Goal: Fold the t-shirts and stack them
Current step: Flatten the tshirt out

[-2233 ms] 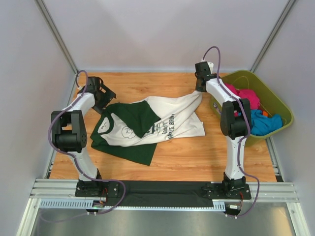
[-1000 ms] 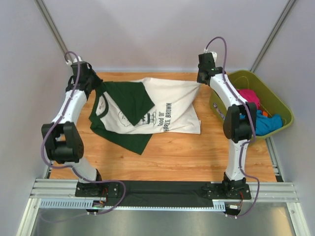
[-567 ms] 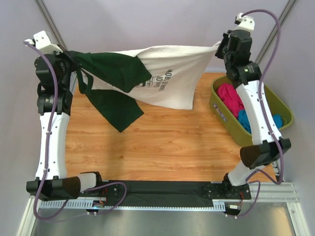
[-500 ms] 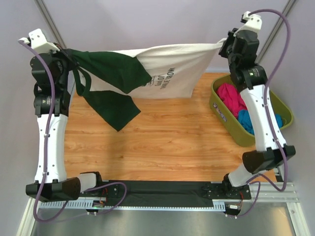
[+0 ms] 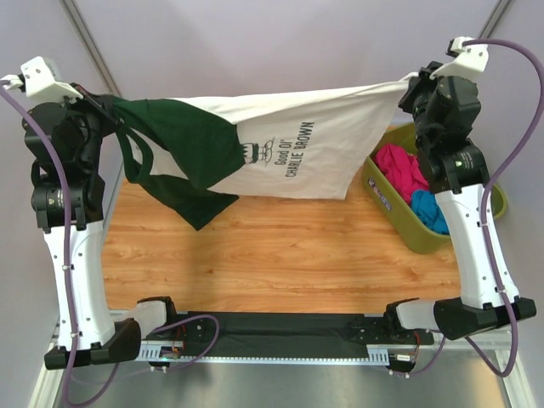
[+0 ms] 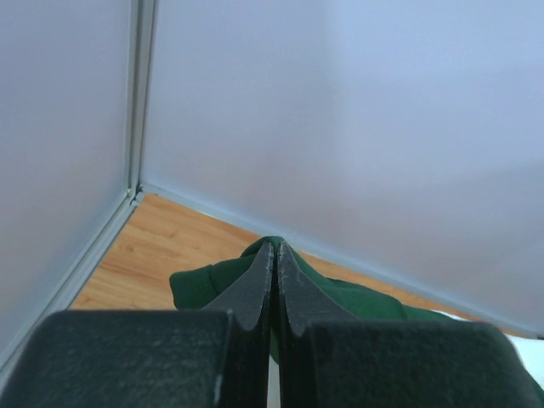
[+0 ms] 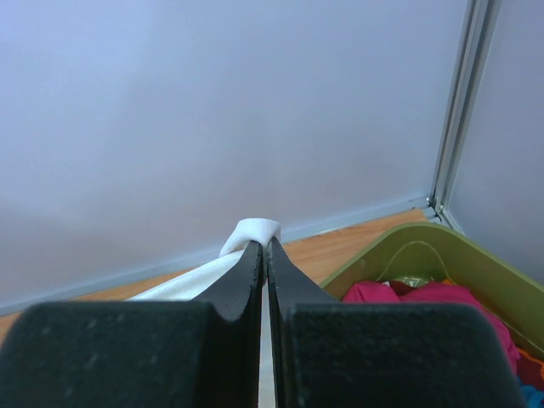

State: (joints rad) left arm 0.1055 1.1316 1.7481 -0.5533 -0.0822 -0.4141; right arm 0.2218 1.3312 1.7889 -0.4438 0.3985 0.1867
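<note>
Wooden table (image 5: 280,259) bears olive tub (image 5: 396,218) (far right).

t-shirt (image 5: 285,123) chest, black lettering, apparently "Good Ol' CHARLIE BROWN"
</note>
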